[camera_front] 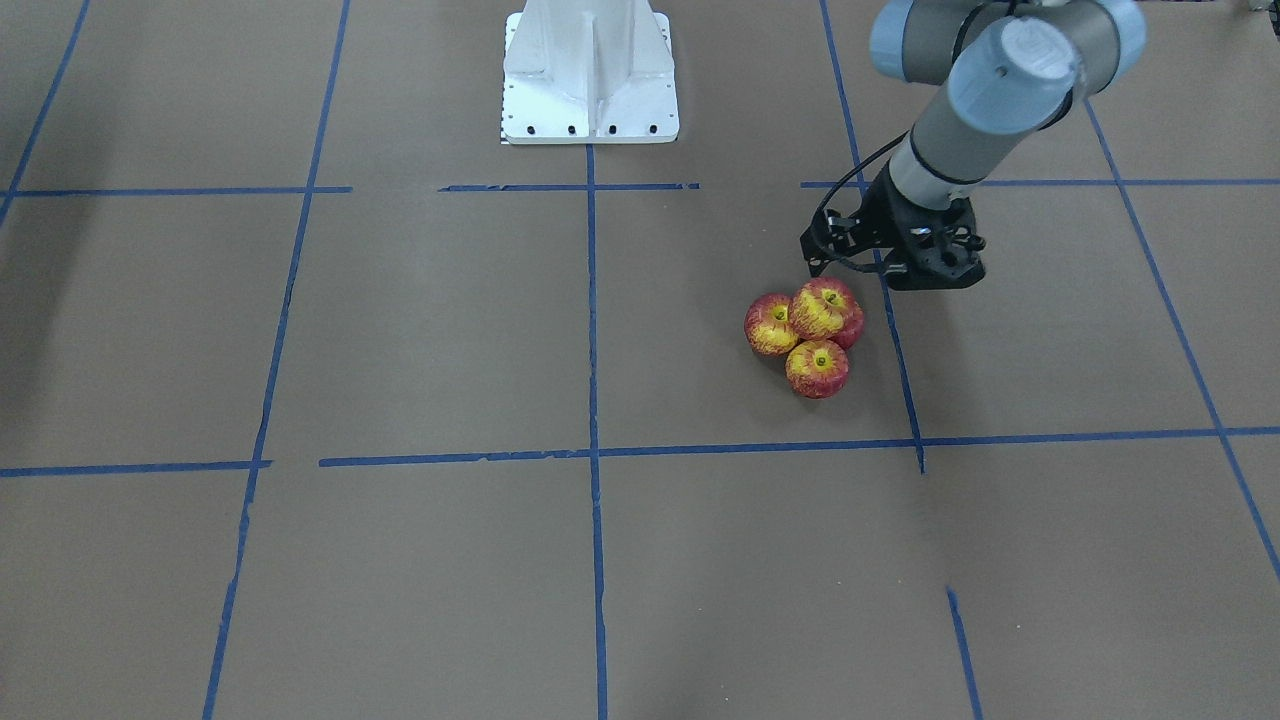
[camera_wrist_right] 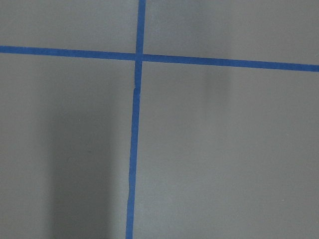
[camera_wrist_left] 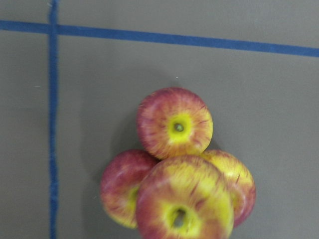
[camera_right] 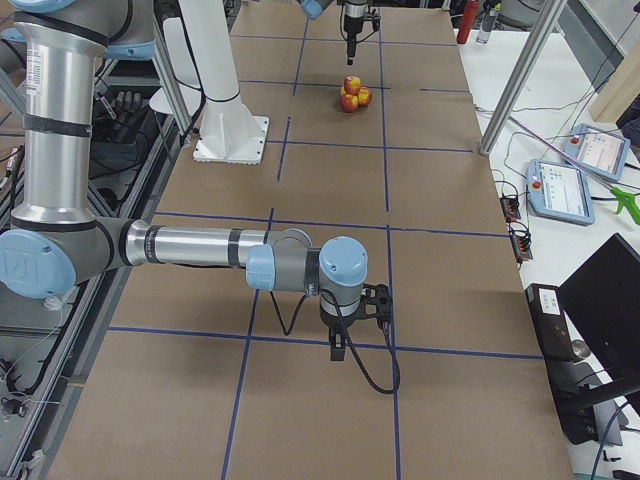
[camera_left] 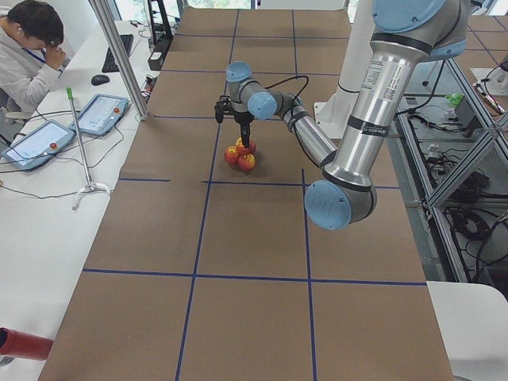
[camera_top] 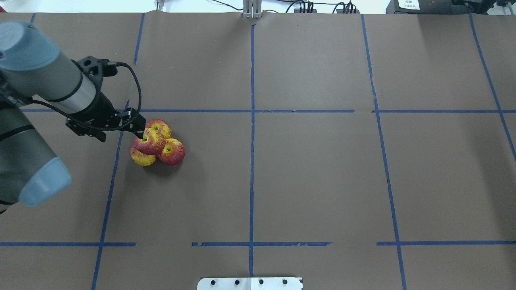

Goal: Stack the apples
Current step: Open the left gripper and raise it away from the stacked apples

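Closest to the left wrist lens, the top apple [camera_wrist_left: 184, 199] crowns a small pyramid, resting in the hollow between three base apples [camera_wrist_left: 174, 123] that touch one another on the brown-papered table [camera_top: 322, 181].

Seen from overhead, left to right, the left gripper [camera_top: 140, 134] hangs at the pile's left shoulder. Its tip is just beside the top apple, or touching it; the views do not settle which. Its jaws are parted, and no apple is lifted off the pile. Directly right of the gripper and a little below its tip sits the stack. Farther right run the blue tape lines [camera_top: 252, 141].

The right gripper [camera_right: 338, 350] shows only from the side, pointing down over a tape line, well apart from the fruit. It holds nothing, but whether its jaws are open cannot be judged.

With all four apples in one three-and-one pile, the stacking looks done, and only drawing the left arm away seems left. The main hazard appears to be the pile itself, since a sideways brush from the gripper could topple the top apple. The white pedestal [camera_front: 590, 75] stands well apart.
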Action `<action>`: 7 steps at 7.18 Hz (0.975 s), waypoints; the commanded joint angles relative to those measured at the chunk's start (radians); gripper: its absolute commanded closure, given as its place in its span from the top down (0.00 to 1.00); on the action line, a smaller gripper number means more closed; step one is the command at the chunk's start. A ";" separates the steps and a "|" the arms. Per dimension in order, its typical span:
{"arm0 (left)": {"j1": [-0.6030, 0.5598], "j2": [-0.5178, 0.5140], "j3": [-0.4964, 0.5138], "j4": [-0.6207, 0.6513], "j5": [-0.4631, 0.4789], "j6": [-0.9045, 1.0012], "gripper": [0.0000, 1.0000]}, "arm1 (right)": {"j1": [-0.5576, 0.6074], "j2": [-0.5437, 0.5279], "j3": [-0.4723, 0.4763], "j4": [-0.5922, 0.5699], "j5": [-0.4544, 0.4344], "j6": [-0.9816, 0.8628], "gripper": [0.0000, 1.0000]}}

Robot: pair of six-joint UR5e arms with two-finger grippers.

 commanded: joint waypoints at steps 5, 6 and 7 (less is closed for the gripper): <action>-0.425 0.305 0.020 0.020 -0.111 0.755 1.00 | 0.000 0.000 0.000 0.000 0.000 0.000 1.00; -0.521 0.348 0.064 0.018 -0.132 0.903 1.00 | 0.000 0.000 0.000 0.000 0.000 0.000 1.00; -0.610 0.362 0.150 0.005 -0.134 1.050 1.00 | 0.000 0.000 0.000 0.000 0.000 0.000 1.00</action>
